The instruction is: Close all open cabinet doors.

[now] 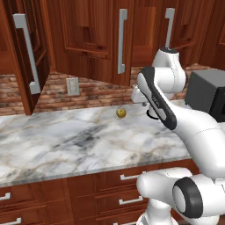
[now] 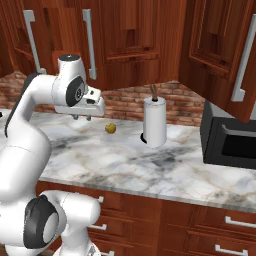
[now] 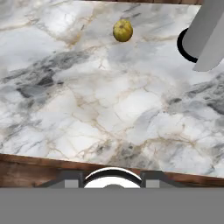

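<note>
Doors hanging open, none being closed yet.
Gripper [image 2: 81, 118] idling over counter [image 2: 165, 165]; finger gap can't tell; left cabinet door [image 1: 26, 57] standing open.

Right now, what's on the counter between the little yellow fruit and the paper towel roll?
Nothing: bare marble counter separates the yellow fruit from the paper towel roll, seen in the right base view.

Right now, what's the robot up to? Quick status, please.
Gripper above marble counter, holding nothing, jaw state unclear. Left cabinet door open, untouched. Small yellow fruit, paper towel roll nearby.
</note>
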